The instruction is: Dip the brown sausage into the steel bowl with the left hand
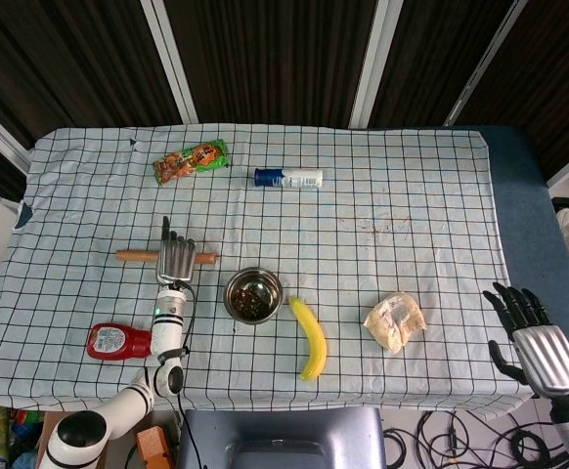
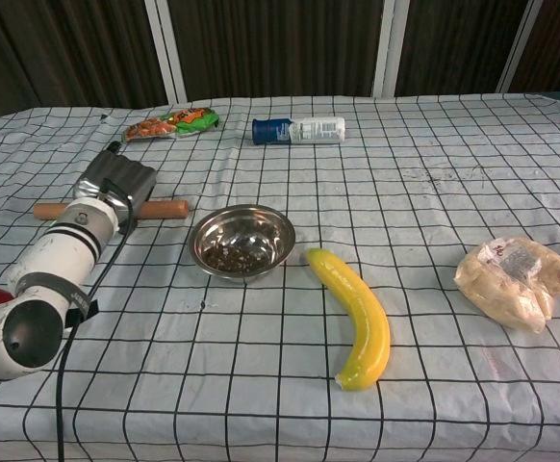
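Brown sausage [image 1: 136, 256] lies flat on the checked cloth [image 1: 412, 195], left of the steel bowl [image 1: 253, 295]. Your left hand [image 1: 175, 259] covers its middle; whether the fingers have clamped it, you cannot tell. Lifting and dipping remain. Your right hand [image 1: 534, 337] hangs spread, holding nothing. Count: one sausage, one bowl, one banana [image 1: 310, 336], one ketchup bottle [image 1: 116, 341].

We see bare checked cloth on the worktop [image 1: 412, 186] between the brown sausage [image 2: 110, 209] and the round steel bowl [image 2: 241, 241] | the curved yellow banana [image 2: 355, 317] lies just right of the bowl | the red sauce bottle [image 1: 114, 341] sits near the left forearm | the far right half lies open.
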Motion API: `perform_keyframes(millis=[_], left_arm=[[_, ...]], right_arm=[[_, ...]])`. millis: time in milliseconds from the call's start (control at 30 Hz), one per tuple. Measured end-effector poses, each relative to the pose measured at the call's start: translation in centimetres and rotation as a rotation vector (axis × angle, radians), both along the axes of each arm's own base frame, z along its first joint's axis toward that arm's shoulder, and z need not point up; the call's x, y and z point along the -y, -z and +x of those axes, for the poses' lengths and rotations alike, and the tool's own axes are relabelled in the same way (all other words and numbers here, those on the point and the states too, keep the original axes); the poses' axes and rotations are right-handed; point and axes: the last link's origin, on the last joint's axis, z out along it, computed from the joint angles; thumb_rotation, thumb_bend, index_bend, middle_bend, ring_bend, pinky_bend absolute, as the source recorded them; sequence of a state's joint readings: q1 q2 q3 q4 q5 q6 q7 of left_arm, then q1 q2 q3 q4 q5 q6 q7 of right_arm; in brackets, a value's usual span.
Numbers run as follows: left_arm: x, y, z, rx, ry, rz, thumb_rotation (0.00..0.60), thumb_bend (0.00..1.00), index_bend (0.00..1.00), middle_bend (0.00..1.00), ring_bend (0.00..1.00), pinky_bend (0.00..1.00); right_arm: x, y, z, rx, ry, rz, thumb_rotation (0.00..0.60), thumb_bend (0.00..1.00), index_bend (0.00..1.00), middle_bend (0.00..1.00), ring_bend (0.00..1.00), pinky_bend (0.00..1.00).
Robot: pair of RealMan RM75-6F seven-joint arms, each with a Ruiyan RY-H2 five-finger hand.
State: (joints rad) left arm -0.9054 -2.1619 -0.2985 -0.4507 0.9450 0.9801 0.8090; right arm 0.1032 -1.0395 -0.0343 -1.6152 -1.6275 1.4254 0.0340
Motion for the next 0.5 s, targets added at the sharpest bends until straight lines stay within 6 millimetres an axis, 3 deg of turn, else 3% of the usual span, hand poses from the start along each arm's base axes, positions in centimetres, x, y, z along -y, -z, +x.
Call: perform_keyframes(millis=[133, 300, 500], left_arm=[[0.0, -0.2, 0.4, 0.037, 0.053, 0.008, 0.6, 0.41, 0.68, 0.62, 0.37, 0.05], [-0.1, -1.2, 0.8, 0.132, 0.107, 0.056, 0.6, 0.5, 0.75, 0.71, 0.47, 0.16], [-0.1, -3.6, 1.3, 0.478, 0.175, 0.145, 0.6, 0.49, 0.75, 0.72, 0.49, 0.29]], right_arm=[[0.0, 0.0, 0.0, 0.0, 0.0, 0.001, 0.6, 0.46, 0.0, 0.0, 0.0, 0.0], [-0.1, 0.1, 0.1, -0.002, -0.004, 0.006, 0.6, 0.46, 0.0, 0.0, 0.0, 0.0], [-0.2, 0.6, 0.3, -0.014, -0.011, 0.02, 0.6, 0.46, 0.0, 0.0, 0.0, 0.0]])
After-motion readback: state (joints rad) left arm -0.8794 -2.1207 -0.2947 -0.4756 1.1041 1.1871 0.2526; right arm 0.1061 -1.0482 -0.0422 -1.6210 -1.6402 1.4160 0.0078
